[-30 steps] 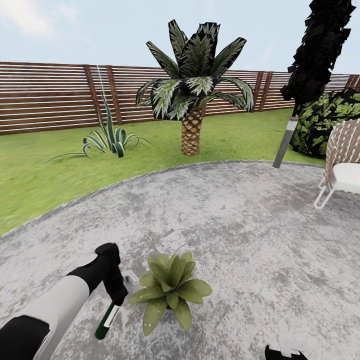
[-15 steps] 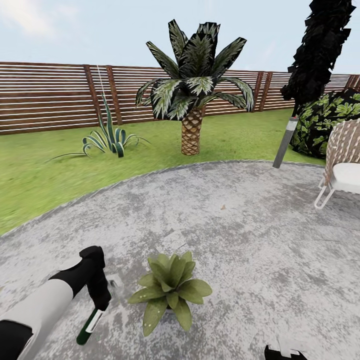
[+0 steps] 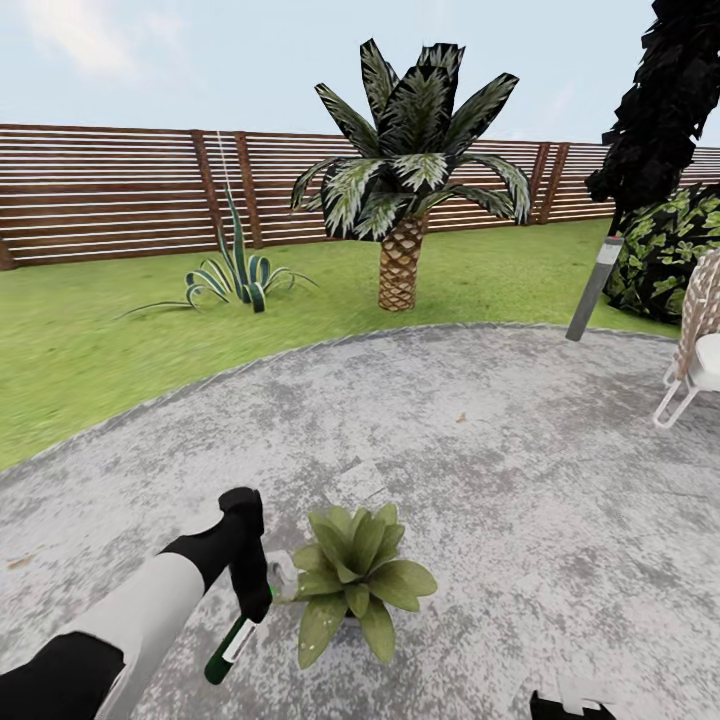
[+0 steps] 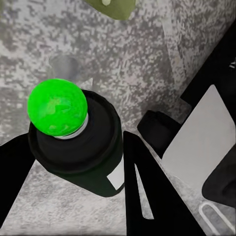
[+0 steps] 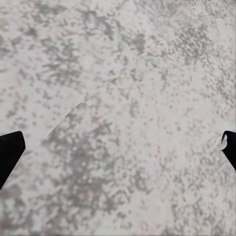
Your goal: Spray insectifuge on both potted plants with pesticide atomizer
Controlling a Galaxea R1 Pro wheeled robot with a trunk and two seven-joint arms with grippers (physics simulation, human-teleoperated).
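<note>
Atomizer bottle [image 3: 231,644], tilted with its base low and away from the potted plant [image 3: 360,580], is gripped by the left claw [image 3: 252,598] above the patio [image 3: 520,480]. Right claw [image 5: 118,147] is spread open.

The head camera looked forward and down across the grey patio [image 3: 480,450] toward the fence [image 3: 110,190]. Both wrist cameras faced straight down, close to that same patio [image 5: 128,98]; the left one shared the green bottle [image 4: 73,142] with the head view.
</note>
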